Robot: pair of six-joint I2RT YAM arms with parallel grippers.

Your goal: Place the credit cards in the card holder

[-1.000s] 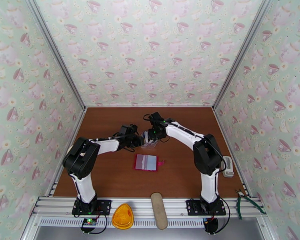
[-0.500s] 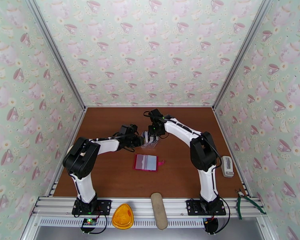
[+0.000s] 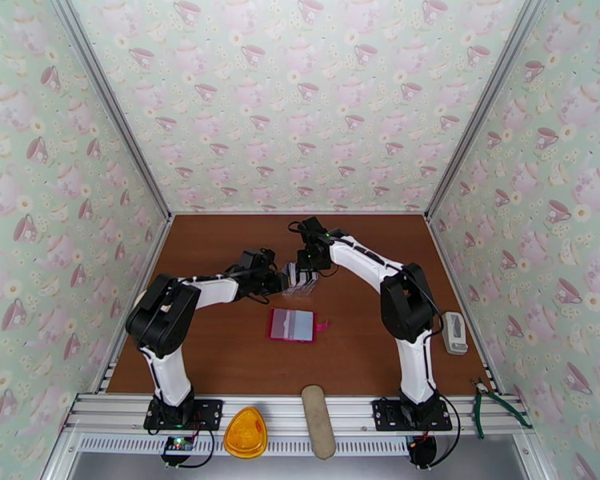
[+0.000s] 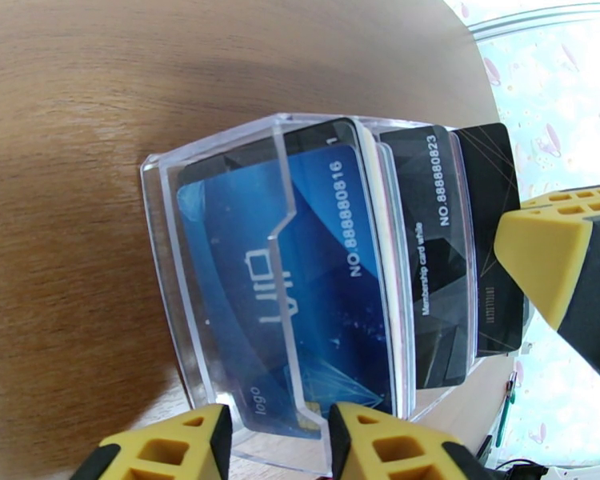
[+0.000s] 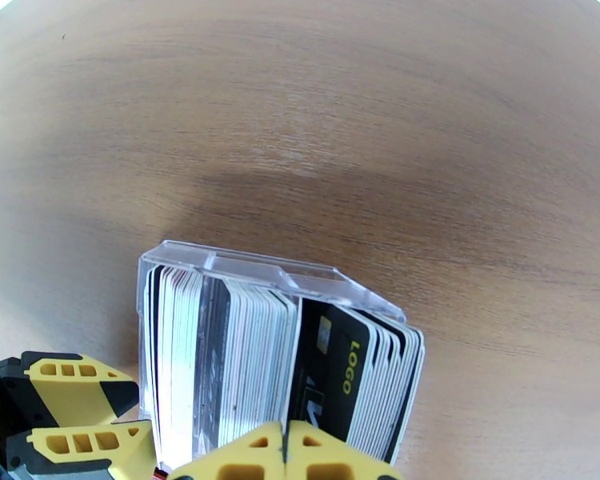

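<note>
Table [image 3: 220, 258]: wallet [image 3: 293, 324] lies open near the clear case [image 4: 164, 258] of cards [image 4: 300, 266]. Step looks like pulling one card: lift straight up, case braced. Left claw [image 4: 276, 422] part-open, clamping the case end. Right claw [image 5: 285, 450] pinched tight, seemingly on black card [image 5: 332, 370].

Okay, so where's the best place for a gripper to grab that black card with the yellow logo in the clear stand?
Pinch its free top edge, coming straight down from above. The black card stands on edge in the clear stand, packed between other cards, so only that edge offers room for fingers.
</note>
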